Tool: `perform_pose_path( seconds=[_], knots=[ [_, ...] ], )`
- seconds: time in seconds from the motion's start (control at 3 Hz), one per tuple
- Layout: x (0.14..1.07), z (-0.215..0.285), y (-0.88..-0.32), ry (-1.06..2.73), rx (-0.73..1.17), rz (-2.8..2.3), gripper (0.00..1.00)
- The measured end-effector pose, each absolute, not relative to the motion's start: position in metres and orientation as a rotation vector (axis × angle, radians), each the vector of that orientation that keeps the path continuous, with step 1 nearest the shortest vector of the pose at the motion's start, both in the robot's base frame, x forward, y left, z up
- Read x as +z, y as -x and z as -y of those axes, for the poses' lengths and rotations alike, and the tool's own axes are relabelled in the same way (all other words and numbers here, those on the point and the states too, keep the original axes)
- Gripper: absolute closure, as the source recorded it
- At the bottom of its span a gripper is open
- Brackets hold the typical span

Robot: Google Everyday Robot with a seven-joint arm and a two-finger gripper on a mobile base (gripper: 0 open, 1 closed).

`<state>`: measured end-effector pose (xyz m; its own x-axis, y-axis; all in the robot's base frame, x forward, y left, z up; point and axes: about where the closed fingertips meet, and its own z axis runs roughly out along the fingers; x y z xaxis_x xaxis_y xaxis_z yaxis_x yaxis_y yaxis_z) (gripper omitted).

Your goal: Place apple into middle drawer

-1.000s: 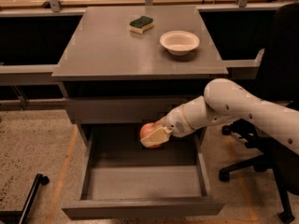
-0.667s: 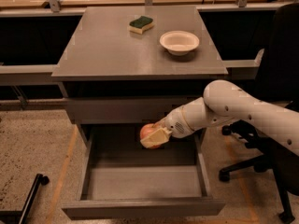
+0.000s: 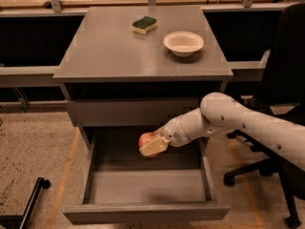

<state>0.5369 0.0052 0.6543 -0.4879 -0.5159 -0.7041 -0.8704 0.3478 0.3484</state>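
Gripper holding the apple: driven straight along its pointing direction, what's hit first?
Probably the left side wall of the wide grey open drawer. The gripper, shut on the round red-orange apple, points left, slightly down, above the drawer floor; depth unclear.

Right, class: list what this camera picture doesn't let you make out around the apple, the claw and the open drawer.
- apple: its right side is covered by the claw, which grips it above the middle drawer.
- middle drawer: its back end lies in shadow under the cabinet and behind the arm.
- arm: its base is cut off by the right edge.
- office chair: cut off by the right edge, with its lower part behind the arm.
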Motion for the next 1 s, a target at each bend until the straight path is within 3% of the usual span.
perform_pose_path(
  seconds=[1.0],
  knots=[
    [0.568,-0.028,-0.534,1.163,1.106,-2.177,1.00]
  ],
)
